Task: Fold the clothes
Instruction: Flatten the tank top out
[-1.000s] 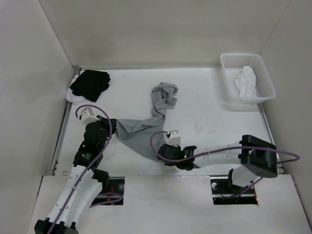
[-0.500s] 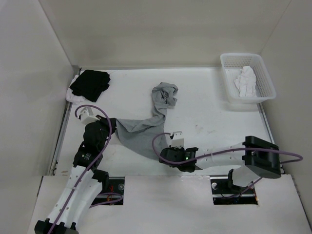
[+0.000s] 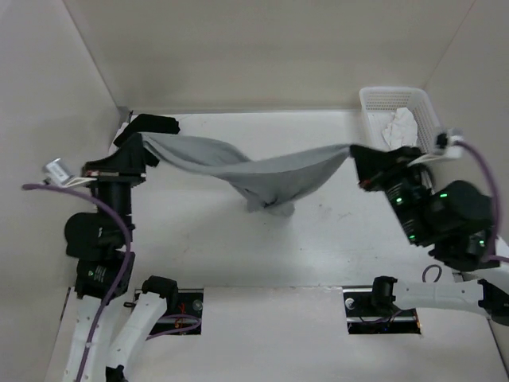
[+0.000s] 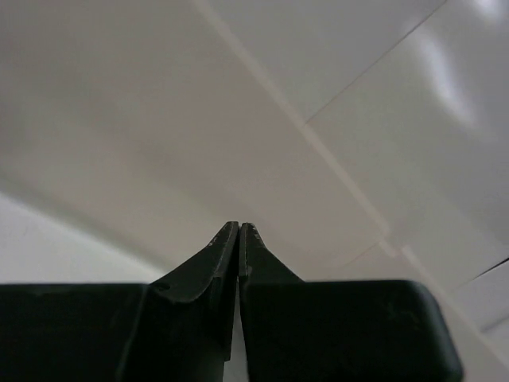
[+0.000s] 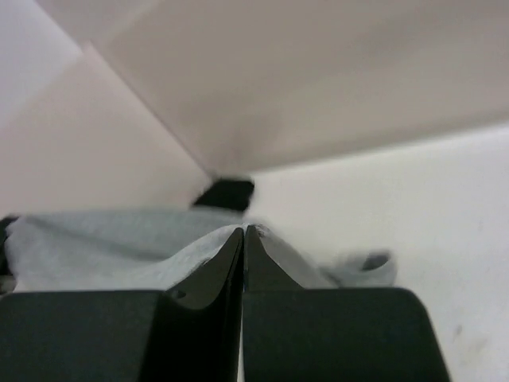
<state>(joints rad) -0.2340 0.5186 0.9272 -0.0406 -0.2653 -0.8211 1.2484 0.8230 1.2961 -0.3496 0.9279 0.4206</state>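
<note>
Between the two pincers, the grey garment (image 3: pixel 262 171) hangs stretched like a hammock above the table (image 3: pixel 334 231), its bunched middle sagging low; whether that fold touches the surface I cannot tell. The left pincer (image 3: pixel 137 151) is closed on one end, though its wrist view shows only pressed-together jaws and no cloth past the tips. The right pincer (image 3: pixel 355 159) is clamped on the other end, with grey fabric spreading beyond its tips. Both grips look like thin pinches, so a harder pull apart could slip an end free. Far below the left pincer lies a black garment (image 3: pixel 155 125), and far below the right one a basket (image 3: pixel 429 111); neither is near enough to be snagged.
</note>
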